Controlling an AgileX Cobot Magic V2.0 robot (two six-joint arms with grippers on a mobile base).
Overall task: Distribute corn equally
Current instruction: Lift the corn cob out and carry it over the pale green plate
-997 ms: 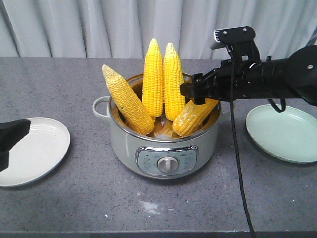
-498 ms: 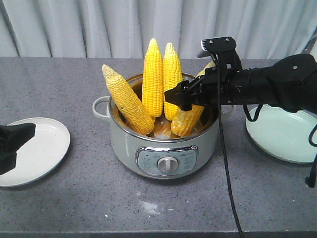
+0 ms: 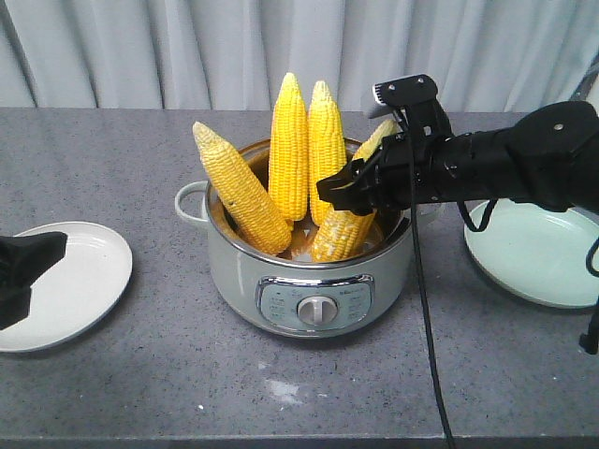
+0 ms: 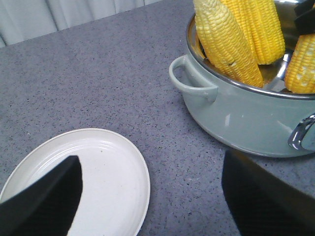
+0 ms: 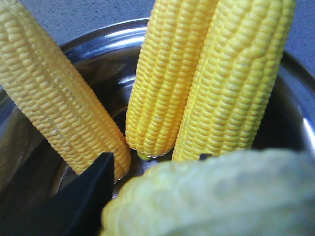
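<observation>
Four cobs of corn [image 3: 288,150] stand in the pot [image 3: 234,271], bright yellow with paler tips. The rightmost cob [image 3: 339,234] leans toward the pot's right rim, and the right gripper [image 3: 348,187] seems clamped around its middle, though blur hides one finger. The left gripper [image 4: 150,164] hangs spread and empty left of the pot, over a white plate [image 4: 106,172].

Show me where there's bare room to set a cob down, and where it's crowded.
Free: the white plate left of the pot, the green plate right of it, and the countertop strip in front. Crowded: the pot, with four cobs and the right gripper gripping the rightmost cob.
</observation>
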